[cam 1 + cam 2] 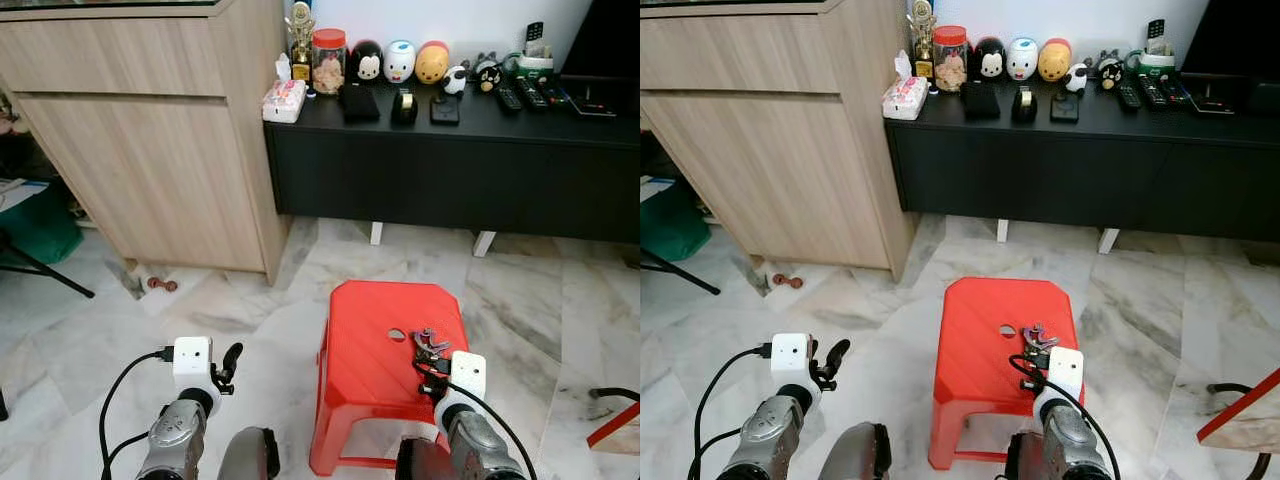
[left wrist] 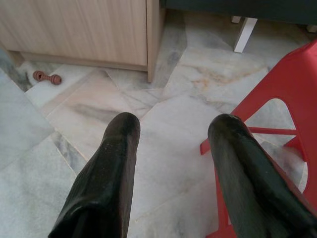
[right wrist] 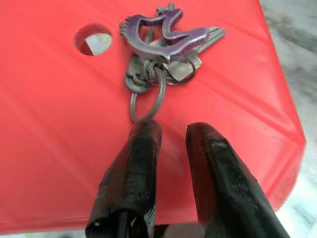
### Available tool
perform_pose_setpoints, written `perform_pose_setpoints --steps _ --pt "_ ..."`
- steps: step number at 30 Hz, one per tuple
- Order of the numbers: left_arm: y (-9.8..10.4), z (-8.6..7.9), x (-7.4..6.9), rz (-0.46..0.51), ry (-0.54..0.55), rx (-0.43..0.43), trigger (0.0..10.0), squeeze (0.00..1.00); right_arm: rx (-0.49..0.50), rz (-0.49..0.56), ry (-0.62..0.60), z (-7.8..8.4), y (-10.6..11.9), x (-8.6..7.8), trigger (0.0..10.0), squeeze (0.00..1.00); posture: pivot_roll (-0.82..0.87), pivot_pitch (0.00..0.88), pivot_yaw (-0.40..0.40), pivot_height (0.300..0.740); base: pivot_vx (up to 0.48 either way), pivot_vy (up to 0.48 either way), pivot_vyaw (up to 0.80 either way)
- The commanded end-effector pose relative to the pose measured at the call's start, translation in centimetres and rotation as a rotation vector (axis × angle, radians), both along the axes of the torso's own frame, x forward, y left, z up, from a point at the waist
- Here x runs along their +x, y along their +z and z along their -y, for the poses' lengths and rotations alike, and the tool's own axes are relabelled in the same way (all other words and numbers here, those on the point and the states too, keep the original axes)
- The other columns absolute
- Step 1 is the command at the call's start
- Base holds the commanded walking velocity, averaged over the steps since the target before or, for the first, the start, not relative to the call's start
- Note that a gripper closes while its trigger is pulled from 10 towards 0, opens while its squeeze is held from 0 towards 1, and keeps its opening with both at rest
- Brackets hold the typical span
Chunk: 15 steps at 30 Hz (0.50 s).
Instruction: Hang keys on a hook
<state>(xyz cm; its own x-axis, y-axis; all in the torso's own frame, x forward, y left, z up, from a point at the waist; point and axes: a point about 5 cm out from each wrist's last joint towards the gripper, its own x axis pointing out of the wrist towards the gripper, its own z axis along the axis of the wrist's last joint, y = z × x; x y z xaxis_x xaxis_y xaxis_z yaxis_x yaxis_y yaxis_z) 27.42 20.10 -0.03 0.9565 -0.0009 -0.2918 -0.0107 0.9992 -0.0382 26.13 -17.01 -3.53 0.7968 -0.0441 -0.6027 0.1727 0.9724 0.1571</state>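
Note:
A bunch of keys (image 3: 163, 44) with a purple animal-shaped fob lies on top of a red plastic stool (image 1: 365, 350), beside the round hole in its seat. My right gripper (image 3: 171, 130) hovers low over the stool just short of the keys (image 1: 430, 347). Its fingers stand a narrow gap apart with nothing between them, and the key ring (image 3: 144, 105) reaches the tip of one finger. My left gripper (image 2: 173, 124) is open over the marble floor to the left of the stool, holding nothing.
A tall wooden cabinet (image 1: 150, 150) stands at the back left. A low black sideboard (image 1: 450, 170) with figurines, a jar and remotes runs along the back. A small reddish toy (image 1: 162, 285) lies on the floor by the cabinet. A red-edged object (image 1: 615, 425) juts in at the right.

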Motion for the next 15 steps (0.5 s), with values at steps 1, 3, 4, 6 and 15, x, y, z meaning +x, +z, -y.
perform_pose_setpoints --steps 1,3,4,6,15 --pt "-0.3 -0.3 -0.4 -0.011 0.004 0.009 10.0 0.00 0.028 0.030 -0.010 -0.2 0.6 0.7 10.0 1.00 0.07 0.110 0.002 0.605 0.000 0.000 0.00" --pt "-0.4 -0.4 -0.6 -0.016 0.003 0.011 10.0 0.00 0.038 0.056 -0.017 -0.2 1.0 1.1 10.0 1.00 0.06 0.113 0.000 0.605 0.000 0.000 0.00" --pt "-0.4 -0.4 -0.6 -0.016 0.003 0.011 10.0 0.00 0.038 0.056 -0.017 -0.2 1.0 1.1 10.0 1.00 0.06 0.113 0.000 0.605 0.000 0.000 0.00" --pt "-0.6 -0.4 -0.8 -0.022 0.004 0.012 10.0 0.00 0.044 0.065 -0.015 -0.2 1.1 1.3 10.0 1.00 0.06 0.118 0.001 0.605 0.000 0.000 0.00" --pt "-1.0 -0.2 -1.4 -0.023 -0.006 0.022 10.0 0.00 0.044 0.066 0.005 -0.3 1.1 1.3 10.0 0.00 0.08 0.145 -0.007 0.605 0.000 0.000 0.00"
